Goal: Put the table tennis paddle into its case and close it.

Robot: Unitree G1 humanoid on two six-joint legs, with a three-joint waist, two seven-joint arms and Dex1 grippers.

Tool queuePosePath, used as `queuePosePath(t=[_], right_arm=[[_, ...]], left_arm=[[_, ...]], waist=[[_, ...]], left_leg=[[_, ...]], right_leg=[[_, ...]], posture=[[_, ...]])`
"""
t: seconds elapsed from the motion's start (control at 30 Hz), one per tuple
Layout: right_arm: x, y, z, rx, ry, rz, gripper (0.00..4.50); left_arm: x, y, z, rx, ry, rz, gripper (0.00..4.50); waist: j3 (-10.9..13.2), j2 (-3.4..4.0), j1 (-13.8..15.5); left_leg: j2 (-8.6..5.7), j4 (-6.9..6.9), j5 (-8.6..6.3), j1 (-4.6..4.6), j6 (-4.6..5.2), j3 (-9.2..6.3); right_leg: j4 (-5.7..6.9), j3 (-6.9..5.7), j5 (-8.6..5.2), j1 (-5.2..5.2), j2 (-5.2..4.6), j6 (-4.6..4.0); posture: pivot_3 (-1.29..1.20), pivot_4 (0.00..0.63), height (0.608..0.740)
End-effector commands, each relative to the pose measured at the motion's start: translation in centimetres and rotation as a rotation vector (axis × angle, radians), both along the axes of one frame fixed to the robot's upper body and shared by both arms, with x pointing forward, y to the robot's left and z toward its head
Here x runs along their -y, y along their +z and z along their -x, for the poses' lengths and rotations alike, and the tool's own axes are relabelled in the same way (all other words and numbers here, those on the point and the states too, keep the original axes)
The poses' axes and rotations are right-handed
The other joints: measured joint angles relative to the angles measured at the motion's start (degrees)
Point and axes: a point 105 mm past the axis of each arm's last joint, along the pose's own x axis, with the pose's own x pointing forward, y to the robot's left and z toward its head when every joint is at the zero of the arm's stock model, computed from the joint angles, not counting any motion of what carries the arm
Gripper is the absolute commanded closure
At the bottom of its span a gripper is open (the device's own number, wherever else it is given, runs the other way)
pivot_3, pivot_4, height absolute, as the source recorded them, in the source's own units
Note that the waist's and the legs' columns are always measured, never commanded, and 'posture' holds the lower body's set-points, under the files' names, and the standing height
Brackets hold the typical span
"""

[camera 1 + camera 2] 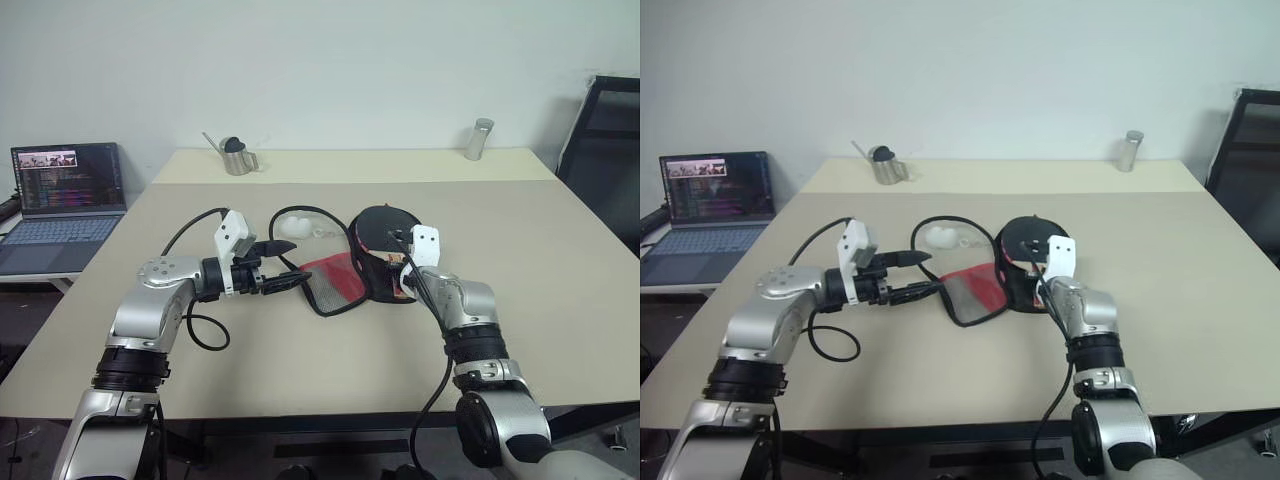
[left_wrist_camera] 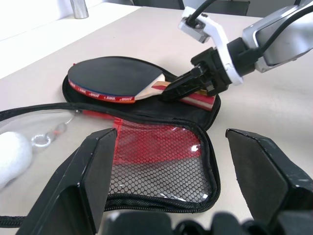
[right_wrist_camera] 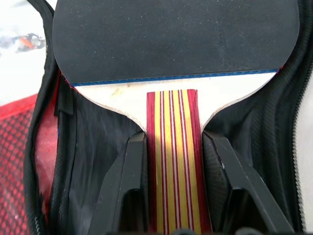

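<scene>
The right gripper (image 3: 171, 171) clamps the red-and-yellow striped handle of the table tennis paddle (image 3: 176, 36), whose black face lies ahead of it inside its case (image 2: 161, 166), flap open.

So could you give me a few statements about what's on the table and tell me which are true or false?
1. The right fingers grip the paddle by its handle. True.
2. The case is zipped shut. False: it lies open, its red mesh flap folded out.
3. The left fingers hold the flap. False: they stand open, holding nothing.
4. A laptop sits open at the robot's left. True.
5. The paddle's face is red. False: black.
</scene>
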Motion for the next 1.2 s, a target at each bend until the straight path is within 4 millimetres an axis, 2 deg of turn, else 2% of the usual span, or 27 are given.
queuePosePath(t=[0.03, 0.23, 0.3, 0.37, 0.57, 0.73, 0.83, 0.93, 1.03, 1.1, 1.2], right_arm=[[-0.2, 2.0, -0.8, 0.083, 0.004, 0.013, 3.36], [-0.2, 1.4, -0.8, 0.056, -0.002, 0.026, 3.36], [-0.3, 1.5, -0.9, 0.056, -0.004, 0.023, 2.64], [-0.5, 1.7, -0.8, 0.06, -0.001, 0.021, 2.2], [-0.7, 2.3, -0.6, 0.075, 0.003, 0.027, 0.03], [-2.0, 4.7, 0.8, 0.146, 0.109, 0.015, 0.01], [-3.7, 7.3, 3.4, 0.221, 0.311, -0.012, 0.01], [-3.9, 9.1, 6.4, 0.305, 0.512, 0.025, 0.01], [-3.3, 10.4, 8.6, 0.377, 0.654, 0.075, 0.01], [-2.1, 11.4, 9.5, 0.439, 0.736, 0.136, 0.01], [-0.7, 11.9, 10.7, 0.435, 0.843, 0.157, 0.01]], left_arm=[[0.0, 1.6, 0.3, 0.066, -0.005, 0.001, 0.6], [0.0, 1.5, 0.3, 0.065, -0.002, 0.0, 0.6], [0.0, 1.4, 0.3, 0.064, 0.0, 0.0, 0.6], [0.0, 1.4, 0.3, 0.063, 0.001, 0.0, 0.6], [-0.1, 1.3, 0.3, 0.064, 0.005, -0.001, 0.6], [-0.7, 1.1, 0.3, 0.059, 0.035, 0.0, 0.6], [-1.8, 0.6, 0.3, 0.044, 0.078, -0.004, 0.6], [-2.9, -0.1, 0.3, 0.011, 0.11, -0.007, 0.6], [-4.0, -0.7, 0.3, -0.01, 0.136, -0.021, 0.6], [-4.9, -1.1, -0.1, -0.017, 0.168, -0.039, 0.6], [-5.8, -1.8, -0.7, -0.025, 0.204, -0.064, 0.6]], waist=[[0.0, 0.0, 0.0], [0.0, -0.02, 0.0], [0.0, -0.02, 0.0], [0.0, -0.02, 0.0], [0.0, -0.02, 0.0], [0.0, -0.01, 0.0], [0.0, -0.01, 0.0], [0.0, -0.01, 0.1], [0.0, -0.02, 0.3], [0.0, -0.02, 0.5], [0.0, -0.03, 0.5]], left_leg=[[0.0, 0.0, 0.0, 0.0, 0.0, -0.01], [0.01, 0.0, 0.0, 0.02, 0.0, 0.0], [0.01, 0.0, 0.0, 0.02, 0.0, 0.0], [0.01, 0.0, 0.0, 0.02, 0.0, 0.0], [0.01, 0.0, 0.0, 0.02, 0.0, 0.0], [0.01, -0.01, 0.0, 0.02, 0.0, 0.0], [0.02, -0.02, -0.01, 0.01, 0.01, -0.01], [0.03, -0.01, -0.02, 0.01, 0.02, -0.03], [0.03, 0.02, -0.03, 0.01, 0.03, -0.05], [0.03, 0.03, -0.03, 0.01, 0.03, -0.07], [0.03, 0.04, -0.04, 0.01, 0.03, -0.06]], right_leg=[[0.0, 0.0, 0.0, 0.0, 0.0, 0.0], [0.01, 0.01, 0.0, 0.01, 0.0, 0.0], [0.02, 0.01, 0.0, 0.01, 0.0, 0.0], [0.01, 0.01, 0.0, 0.01, 0.0, 0.0], [0.01, 0.02, 0.0, 0.02, 0.0, 0.0], [0.0, 0.03, 0.0, 0.0, 0.0, 0.0], [-0.01, 0.03, 0.0, -0.01, 0.01, 0.0], [-0.03, 0.0, 0.0, -0.01, 0.02, 0.0], [-0.07, -0.04, -0.01, 0.03, 0.02, 0.01], [-0.1, -0.09, -0.01, 0.04, 0.02, 0.01], [-0.14, -0.12, -0.01, 0.06, 0.01, 0.01]], posture=[[0.0, 0.15, 0.74], [0.0, 0.15, 0.74], [0.0, 0.15, 0.74], [0.0, 0.15, 0.74], [0.0, 0.15, 0.74], [0.0, 0.15, 0.74], [0.0, 0.15, 0.74], [0.0, 0.15, 0.74], [0.0, 0.15, 0.74], [0.0, 0.15, 0.74], [0.0, 0.15, 0.74]])
